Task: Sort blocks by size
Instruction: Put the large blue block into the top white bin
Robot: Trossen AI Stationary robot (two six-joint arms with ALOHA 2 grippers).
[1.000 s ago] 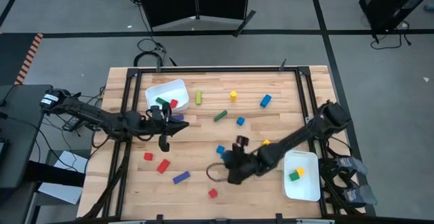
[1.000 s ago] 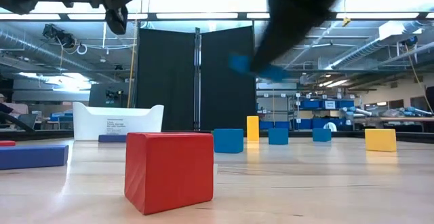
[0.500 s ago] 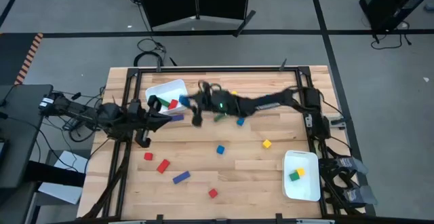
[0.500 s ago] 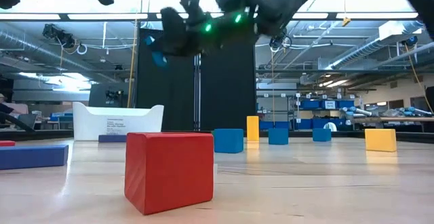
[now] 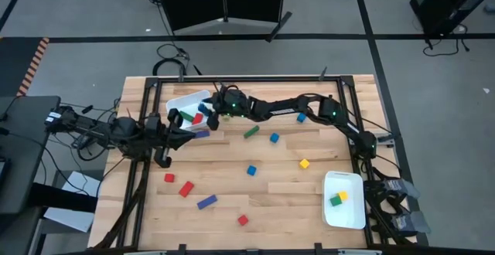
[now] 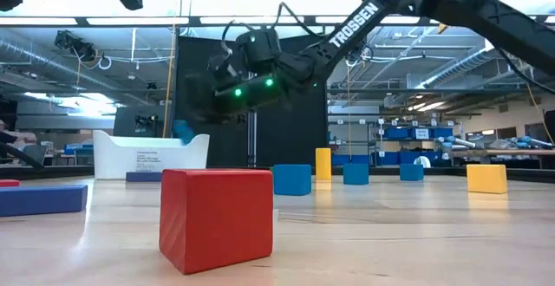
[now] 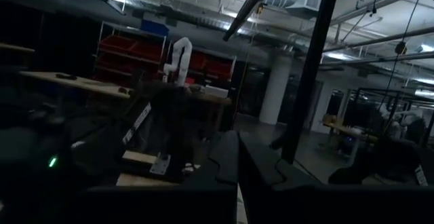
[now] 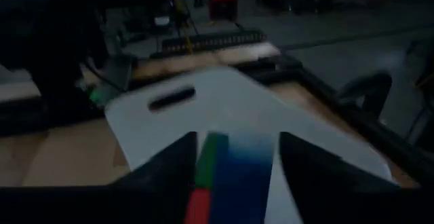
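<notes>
My right gripper (image 5: 212, 117) reaches across the table's far side and hovers over the white tray (image 5: 179, 100) at the far left. Its fingers are open. A blue block (image 8: 247, 173) is between and below them, blurred, at the height of the tray's rim (image 6: 182, 132). It stands apart from at least one finger. A green block (image 5: 184, 116) and a red block (image 5: 198, 119) lie in that tray. My left gripper (image 5: 165, 159) is shut and empty, raised near the table's left edge.
Loose blocks lie on the wood: a green bar (image 5: 251, 131), blue blocks (image 5: 274, 138) (image 5: 251, 170), a yellow block (image 5: 304, 163), red blocks (image 5: 186, 188) (image 5: 242, 220) and a blue bar (image 5: 206, 202). A second white tray (image 5: 344, 201) at the near right holds a green and a yellow block.
My right gripper has swung from the table's near middle up and across to the far left, over the white tray, carrying the blue block. The block is now lower, at the tray's rim. My left gripper has drawn back toward the table's left edge.
</notes>
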